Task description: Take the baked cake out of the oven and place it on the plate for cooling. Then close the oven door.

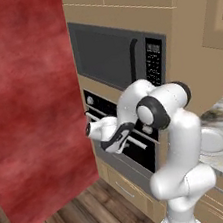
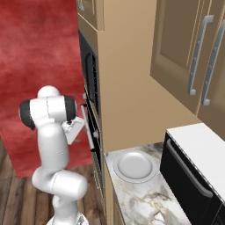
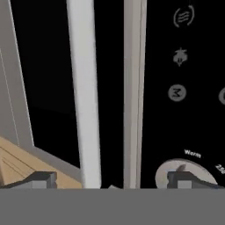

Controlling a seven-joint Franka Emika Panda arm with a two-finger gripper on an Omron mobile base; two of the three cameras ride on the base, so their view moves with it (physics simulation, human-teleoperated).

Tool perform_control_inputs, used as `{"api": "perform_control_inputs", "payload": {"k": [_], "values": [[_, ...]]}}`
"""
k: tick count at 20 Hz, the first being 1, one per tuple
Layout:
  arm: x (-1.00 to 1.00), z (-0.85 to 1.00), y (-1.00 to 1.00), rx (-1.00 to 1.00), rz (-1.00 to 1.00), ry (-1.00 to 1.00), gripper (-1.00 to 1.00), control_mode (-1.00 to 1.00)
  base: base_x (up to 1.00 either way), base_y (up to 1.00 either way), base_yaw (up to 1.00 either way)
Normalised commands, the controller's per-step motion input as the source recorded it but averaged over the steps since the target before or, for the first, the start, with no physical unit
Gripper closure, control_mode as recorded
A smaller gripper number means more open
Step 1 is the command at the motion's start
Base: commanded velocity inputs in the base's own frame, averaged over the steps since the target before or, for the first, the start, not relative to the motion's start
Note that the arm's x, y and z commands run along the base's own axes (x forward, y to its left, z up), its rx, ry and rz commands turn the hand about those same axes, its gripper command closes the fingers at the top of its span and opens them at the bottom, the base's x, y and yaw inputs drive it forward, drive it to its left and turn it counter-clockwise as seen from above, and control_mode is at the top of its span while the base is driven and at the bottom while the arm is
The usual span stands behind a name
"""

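The oven has a black glass front and sits under the microwave. Its door stands upright against the front, shut or nearly so. My gripper is open right at the silver bar handle, one fingertip on each side of the bar. A round silver knob lies just behind the other tip. From the side, the gripper reaches the handle. The round grey-white plate rests bare on the counter to the oven's right, also the plate. The cake is hidden.
A dark grey microwave sits above the oven. A red wall stands close on the left. The marble counter carries a black appliance to the right of the plate. Drawers lie below the oven and cabinets hang above.
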Motion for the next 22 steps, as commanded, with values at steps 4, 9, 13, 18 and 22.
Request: {"api": "perform_control_inputs", "payload": {"k": [4, 9, 13, 18, 22], "values": [[0.64, -0.46, -0.01, -0.13, -0.01, 0.07, -1.00, -1.00, 0.00, 0.00, 0.00], [0.65, -0.38, 0.00, -0.11, 0.00, 0.01, -1.00, -1.00, 0.00, 0.00, 0.00], [0.59, -0.39, 0.00, -0.10, 0.00, 0.00, -1.00, -1.00, 0.00, 0.00, 0.00], [0.50, -0.38, -0.03, -0.07, 0.00, 0.00, -1.00, -1.00, 0.00, 0.00, 0.00], [0.37, -0.07, -0.32, 0.00, 0.00, 0.00, -1.00, -1.00, 0.00, 0.00, 0.00]]}}
